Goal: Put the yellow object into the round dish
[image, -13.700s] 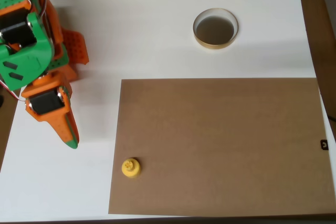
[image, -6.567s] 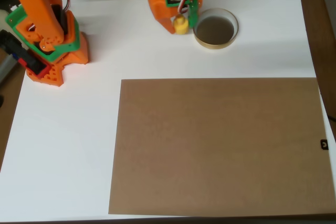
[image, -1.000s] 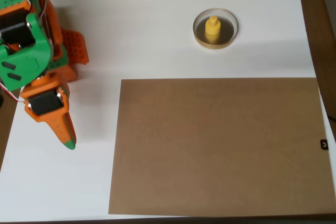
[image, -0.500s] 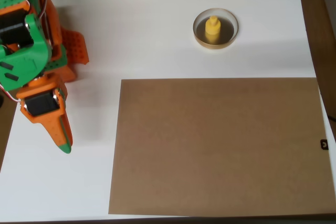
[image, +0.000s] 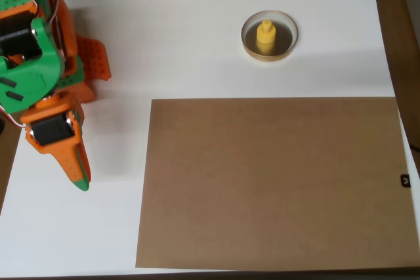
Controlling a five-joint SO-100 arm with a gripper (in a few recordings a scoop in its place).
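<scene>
Your yellow object [image: 265, 36] is standing upright inside the round dish [image: 270, 56], up around 1 o'clock on the white table [image: 177, 31] in the overhead view. Your gripper [image: 80, 178] sits way over at 9 o'clock, well apart from the dish, fingers together and holding nothing. The brown mat [image: 272, 181] fills the 5 o'clock side.

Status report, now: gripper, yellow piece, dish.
Gripper shut, empty, far left of the brown mat. Yellow piece upright inside the round dish. Nothing in the way.
</scene>
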